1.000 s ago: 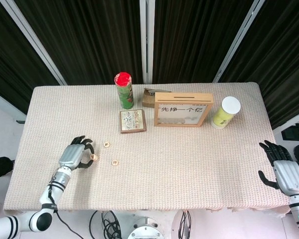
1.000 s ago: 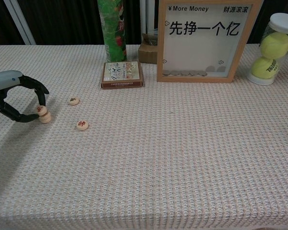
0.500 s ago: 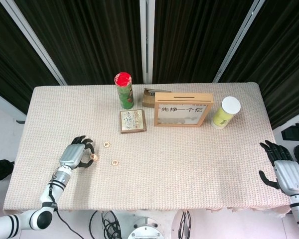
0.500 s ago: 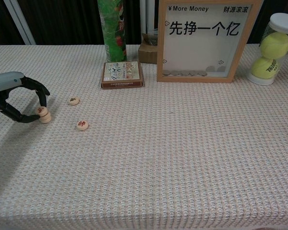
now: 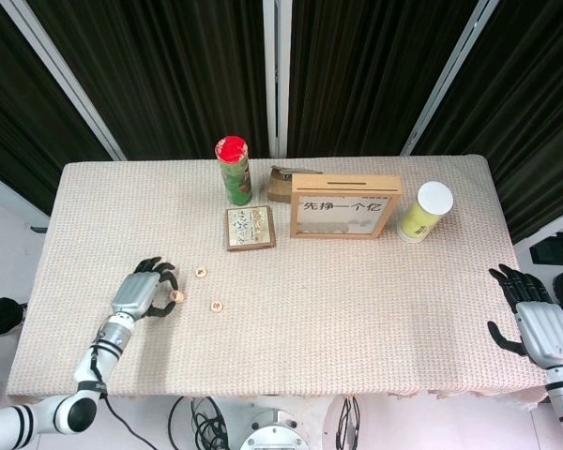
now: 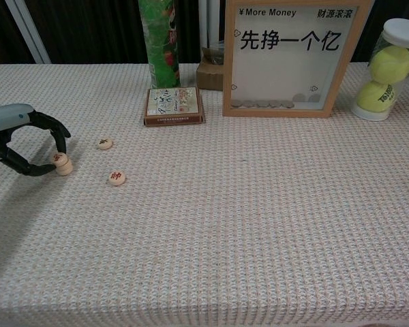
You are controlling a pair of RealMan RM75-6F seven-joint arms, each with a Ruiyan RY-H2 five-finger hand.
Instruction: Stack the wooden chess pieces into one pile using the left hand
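four chess pieces total, two stacked point(image 6: 62, 163) with left hand point(image 6: 17, 136) fingers curled round them, touching or not unclear, two loose point(image 6: 116, 178), right hand point(image 5: 540, 323) empty, fingers spread

Left hand point(image 6: 20, 139) curls its fingers low; right hand point(image 5: 535, 319) rests, fingers spread.

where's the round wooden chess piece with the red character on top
In the chest view the round wooden chess piece with the red character lies flat on the woven tablecloth at left, alone, right of the small two-piece stack by the left hand.
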